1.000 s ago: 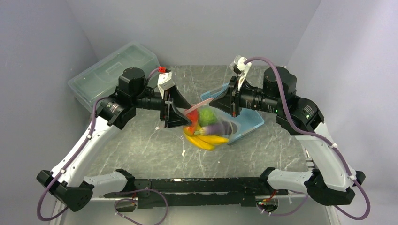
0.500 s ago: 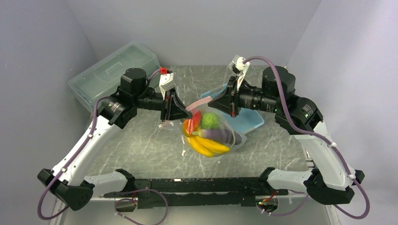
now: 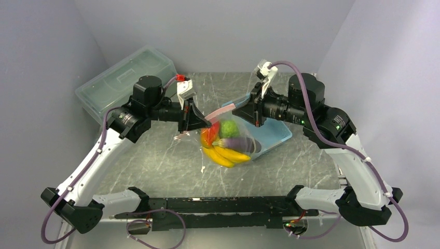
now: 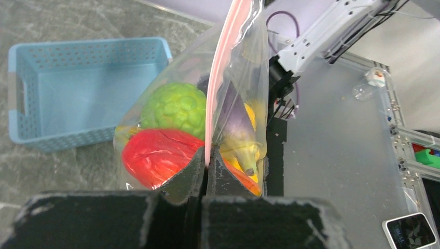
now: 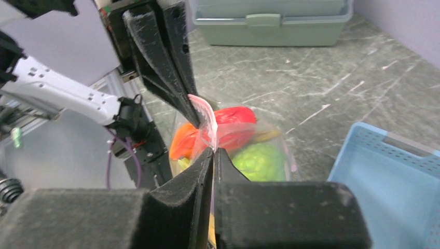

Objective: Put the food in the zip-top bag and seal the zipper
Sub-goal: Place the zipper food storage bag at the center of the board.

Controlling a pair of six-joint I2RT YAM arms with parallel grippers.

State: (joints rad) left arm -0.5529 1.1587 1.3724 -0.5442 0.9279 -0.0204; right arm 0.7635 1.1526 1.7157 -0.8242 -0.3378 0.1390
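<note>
- The left tool (image 4: 206,167) is pinched tight on the zipper (image 4: 222,72). Its dark, rough-edged fingers meet with only the pink strip between them.
- The right tool (image 5: 214,154) clamps the other end of the same strip, and its matte black fingers are pressed together on the plastic.
- The zipper runs between the two tools as a thin, flat pink band.
- The zip-top bag (image 3: 250,137) hangs below that strip, clear, floppy and creased, and bulges with the food.
- Inside are a knobbly green lump (image 4: 176,106), a glossy red piece (image 4: 155,153), smooth curved bananas (image 3: 225,155) and a purple eggplant (image 3: 239,143).
- The left wrist view sees the strip edge-on and picks out the lump's bumpy skin. The top view shows only a green blob, but it shows the bananas lying lowest in the bag.
- Both wrist views show an orange piece (image 5: 181,145) beside the red one.
- A light-blue perforated plastic basket (image 3: 277,134) sits just behind the bag, on the right arm's side.
- A translucent lidded box (image 3: 124,78) stands at the far left of the grey, marble-veined counter (image 3: 161,161).
</note>
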